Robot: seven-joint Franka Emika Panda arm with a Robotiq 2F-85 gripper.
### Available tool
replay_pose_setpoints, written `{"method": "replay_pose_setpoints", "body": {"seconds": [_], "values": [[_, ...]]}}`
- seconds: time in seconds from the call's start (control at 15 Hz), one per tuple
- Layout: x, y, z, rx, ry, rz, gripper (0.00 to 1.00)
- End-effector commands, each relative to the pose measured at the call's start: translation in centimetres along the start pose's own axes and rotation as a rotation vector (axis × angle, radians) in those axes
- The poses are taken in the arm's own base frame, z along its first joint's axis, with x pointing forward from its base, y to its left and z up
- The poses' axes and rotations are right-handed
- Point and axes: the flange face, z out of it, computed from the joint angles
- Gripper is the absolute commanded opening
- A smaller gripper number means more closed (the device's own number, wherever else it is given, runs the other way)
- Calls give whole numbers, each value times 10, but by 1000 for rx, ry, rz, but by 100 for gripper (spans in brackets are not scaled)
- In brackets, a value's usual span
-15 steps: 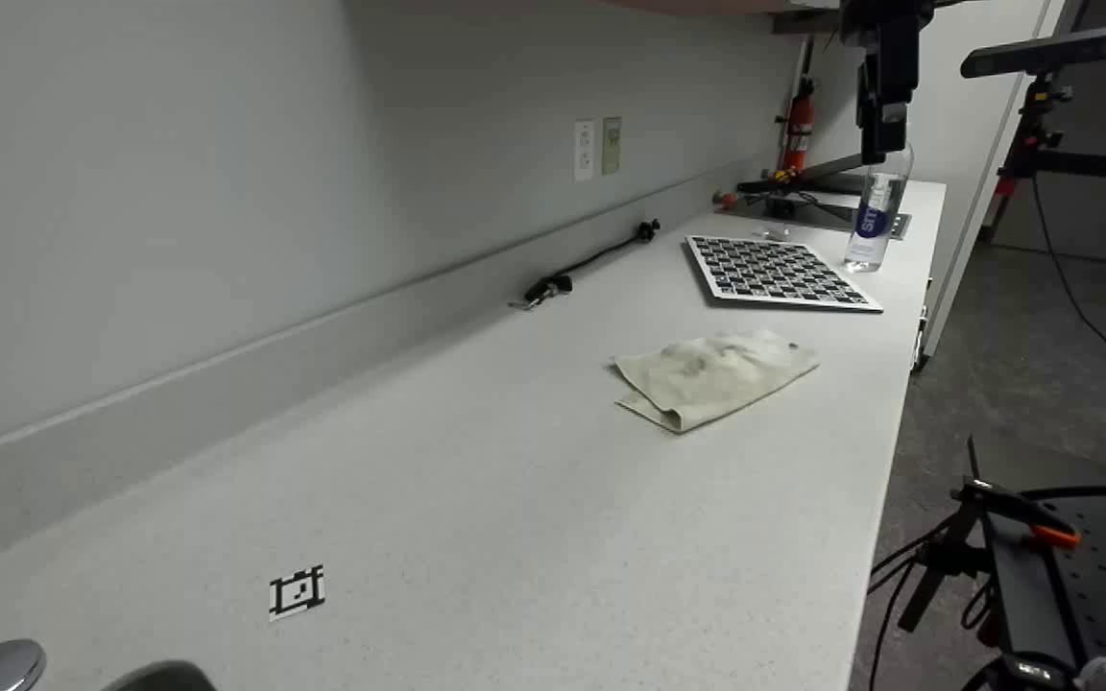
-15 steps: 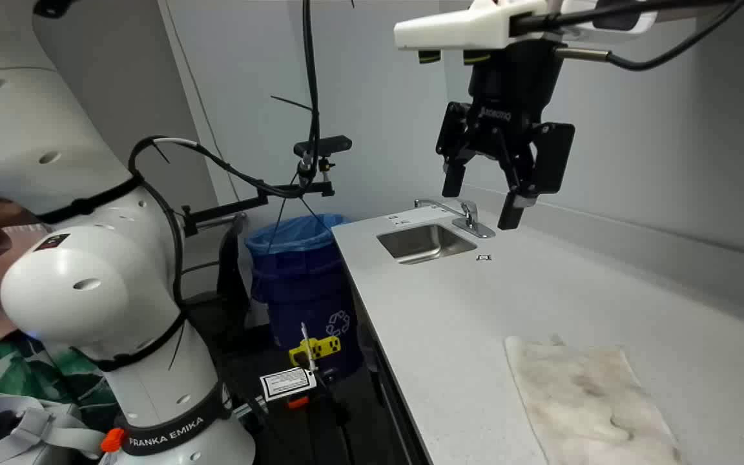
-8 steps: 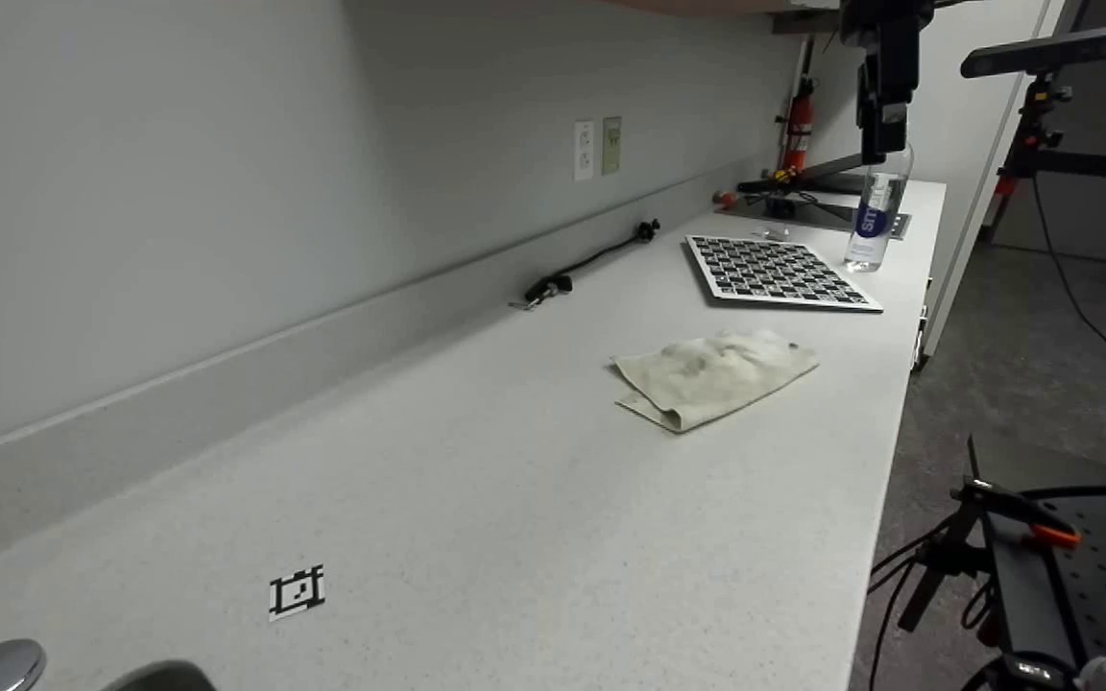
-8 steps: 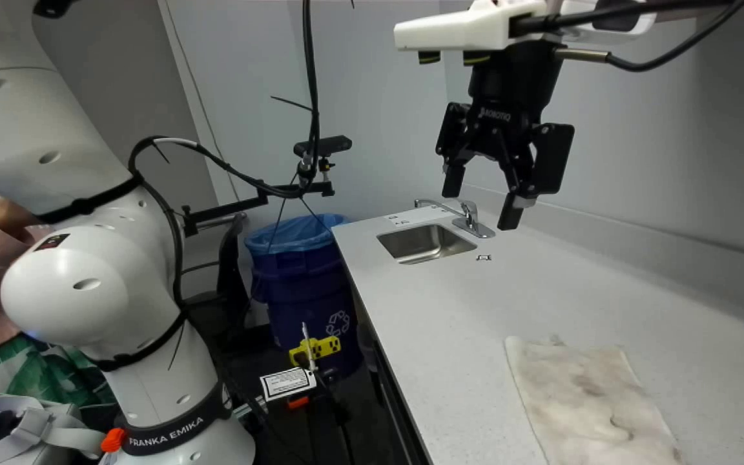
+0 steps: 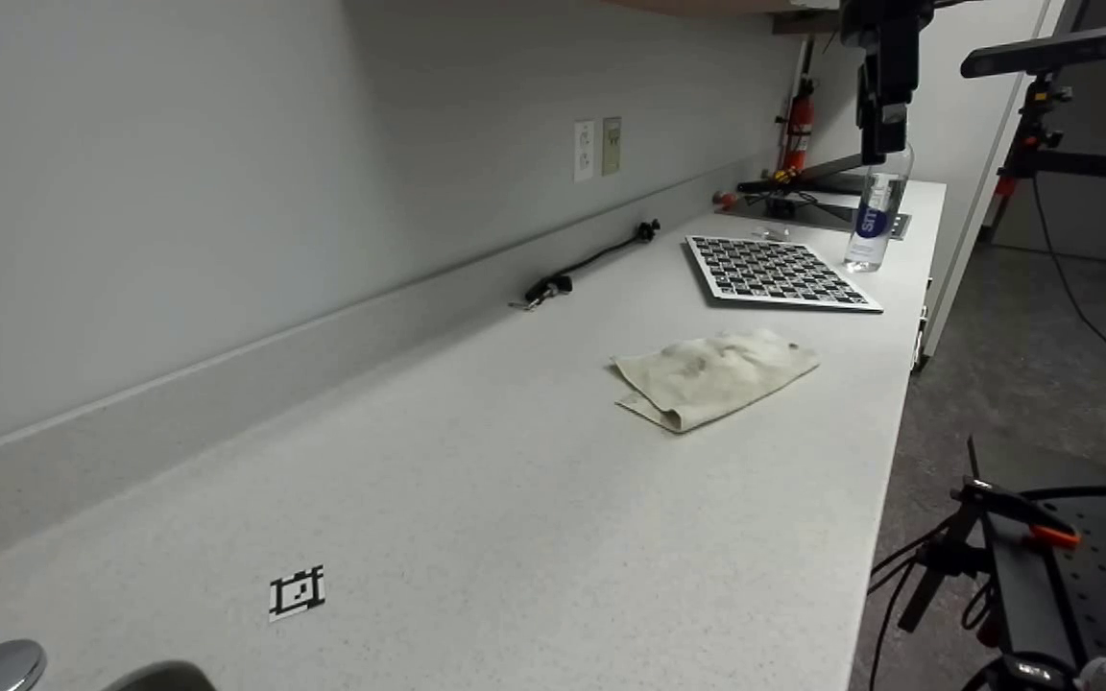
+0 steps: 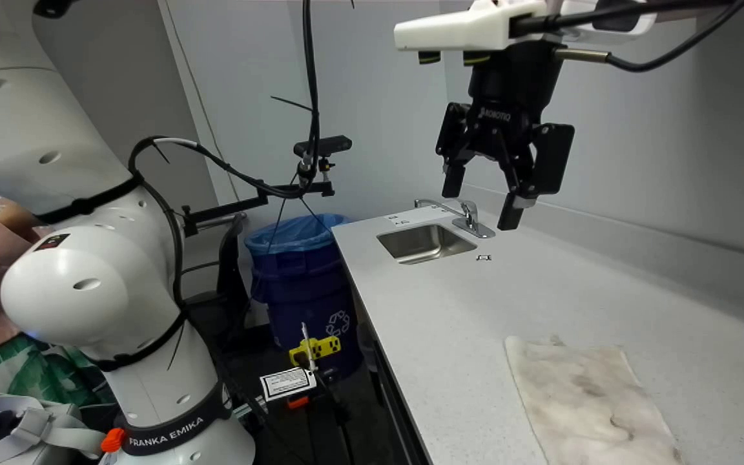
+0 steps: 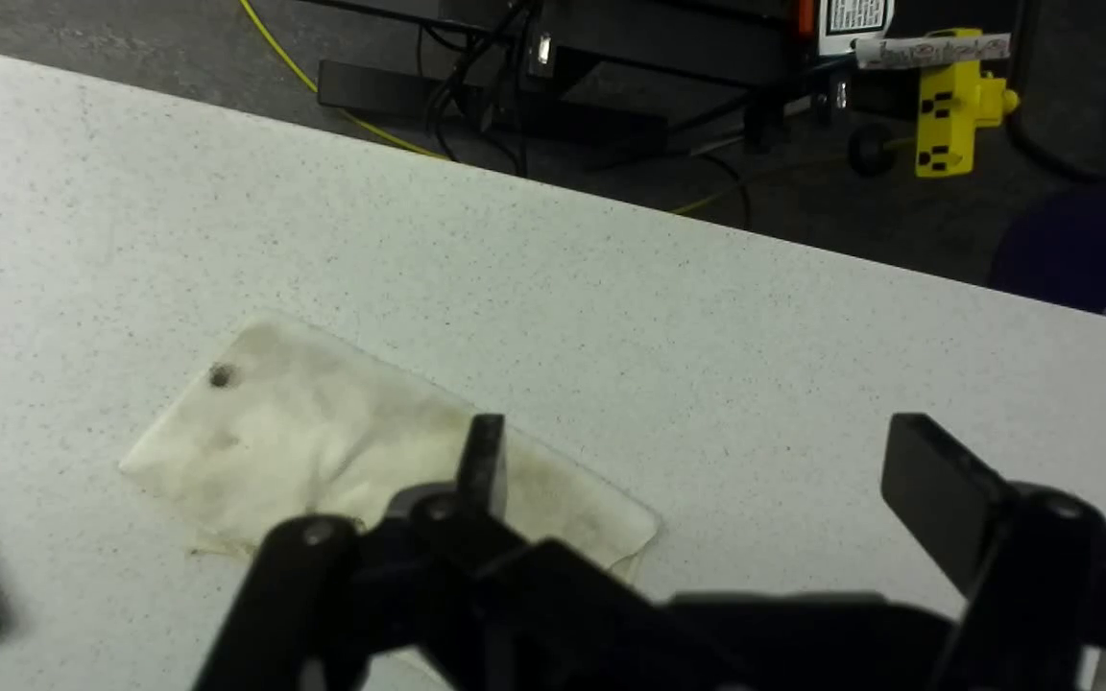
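Cloth (image 7: 323,432) of creased, stained cream fabric lies folded on the speckled white tabletop (image 7: 707,317), well apart from the black two-fingered hand (image 6: 480,203) that hangs higher up, its fingertips (image 6: 453,183) spread wide with nothing between them. A sound approach probably centres the hand over the fabric (in the wrist view only one fingertip overlaps it), descends straight, and pinches the lifted fold (image 5: 670,419), since flat, limp material likely slips from a shallow grip.
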Motion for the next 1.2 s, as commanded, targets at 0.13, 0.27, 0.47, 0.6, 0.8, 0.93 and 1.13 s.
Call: {"method": "replay_pose_setpoints", "body": {"seconds": [0.13,0.27,0.47,0.6,0.8,0.93,1.13], "values": [[0,0,0,1,-1,0,100],[0,0,0,1,-1,0,100],[0,0,0,1,-1,0,100],[0,0,0,1,-1,0,100],[1,-1,2,-15,-3,-7,100],[1,-5,6,-27,-10,-7,100],[0,-4,22,-40,-41,2,100]]}}
